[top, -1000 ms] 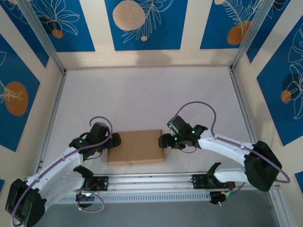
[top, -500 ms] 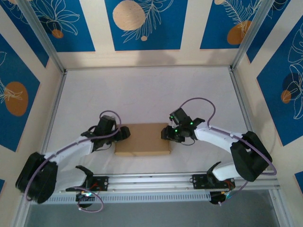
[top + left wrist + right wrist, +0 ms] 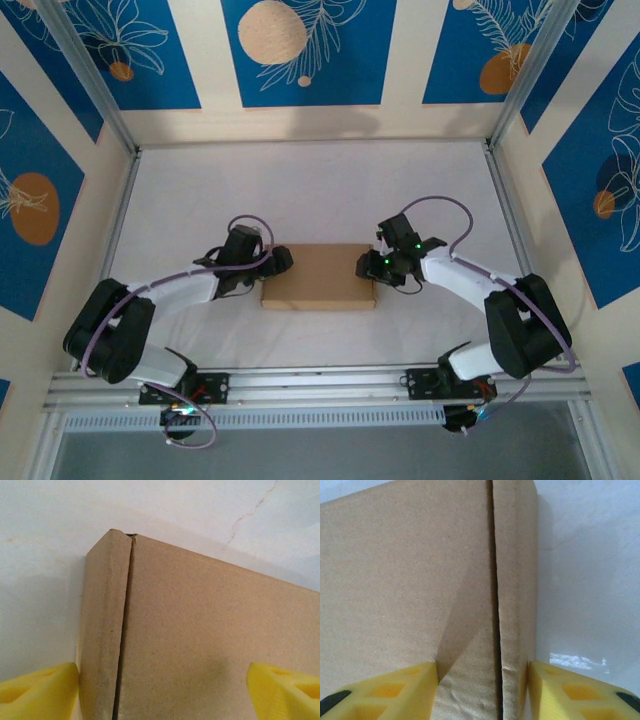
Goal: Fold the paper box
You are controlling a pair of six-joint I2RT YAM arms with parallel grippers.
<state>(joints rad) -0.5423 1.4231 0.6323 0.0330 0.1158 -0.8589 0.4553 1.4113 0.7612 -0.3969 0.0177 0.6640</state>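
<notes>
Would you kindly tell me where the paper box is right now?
In the top view, the paper box lies mid-table, between the left hand and right hand.

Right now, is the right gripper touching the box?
Touching. Right wrist view: the right gripper has both fingers against the box, cardboard wrinkled between them.
</notes>
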